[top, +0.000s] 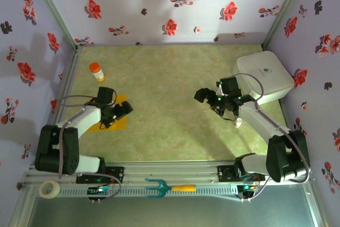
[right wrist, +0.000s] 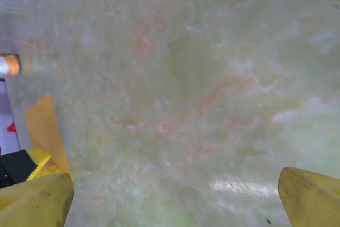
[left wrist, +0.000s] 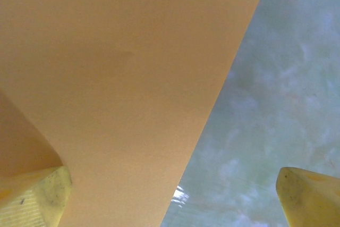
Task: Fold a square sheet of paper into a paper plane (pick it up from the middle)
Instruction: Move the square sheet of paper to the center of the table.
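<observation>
Thin, limp paper [top: 121, 122], lower left of top view; likely best pinched mid-sheet, gently, against slipping. Left gripper [left wrist: 172, 190] spread wide over it; right gripper [right wrist: 172, 195] wide too.

Flowered lilac walls [top: 159, 3], green marbled tabletop [top: 170, 83].

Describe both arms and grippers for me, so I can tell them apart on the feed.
The left arm and right arm match: white links between bulky black joints, a grey cable looping along each. The left gripper and right gripper have black bodies and yellow wedge-shaped fingers. Small green lights glow at the right wrist.
</observation>
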`<state>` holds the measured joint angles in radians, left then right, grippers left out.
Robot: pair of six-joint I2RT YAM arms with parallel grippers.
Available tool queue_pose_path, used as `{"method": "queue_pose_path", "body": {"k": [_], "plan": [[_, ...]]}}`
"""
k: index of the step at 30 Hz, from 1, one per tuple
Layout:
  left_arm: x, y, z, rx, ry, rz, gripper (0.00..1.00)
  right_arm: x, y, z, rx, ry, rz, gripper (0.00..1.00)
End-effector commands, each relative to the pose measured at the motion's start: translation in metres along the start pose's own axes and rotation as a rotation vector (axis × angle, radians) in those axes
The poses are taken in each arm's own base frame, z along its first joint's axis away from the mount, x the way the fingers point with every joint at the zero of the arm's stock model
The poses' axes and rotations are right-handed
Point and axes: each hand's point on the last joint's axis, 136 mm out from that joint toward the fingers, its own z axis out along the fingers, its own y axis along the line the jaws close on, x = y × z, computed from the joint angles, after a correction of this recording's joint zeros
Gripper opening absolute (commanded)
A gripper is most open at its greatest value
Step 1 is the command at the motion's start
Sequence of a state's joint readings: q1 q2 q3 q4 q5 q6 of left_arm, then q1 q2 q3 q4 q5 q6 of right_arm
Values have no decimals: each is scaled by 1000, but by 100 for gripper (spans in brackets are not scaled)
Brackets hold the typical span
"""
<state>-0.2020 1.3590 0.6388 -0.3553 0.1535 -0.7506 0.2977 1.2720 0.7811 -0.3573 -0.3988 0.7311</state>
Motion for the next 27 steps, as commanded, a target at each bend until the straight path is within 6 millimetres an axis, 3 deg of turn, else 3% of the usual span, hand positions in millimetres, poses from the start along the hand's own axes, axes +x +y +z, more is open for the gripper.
{"method": "queue_pose_path", "body": {"k": [1, 4, 11, 17, 27], "plan": [[28, 5, 3, 5, 53, -50, 100, 23, -24, -19, 103, 30, -6, 99], [33, 2, -1, 55, 26, -69, 100, 36, -37, -34, 158, 35, 10, 99], [35, -3, -12, 99, 15, -18, 100, 52, -43, -63, 148, -32, 58, 99], [35, -12, -17, 136, 25, 49, 100, 53, -52, -75, 224, -45, 93, 99], [28, -21, -23, 160, 5, 132, 100, 49, -50, -99, 200, -156, 131, 99]]}}
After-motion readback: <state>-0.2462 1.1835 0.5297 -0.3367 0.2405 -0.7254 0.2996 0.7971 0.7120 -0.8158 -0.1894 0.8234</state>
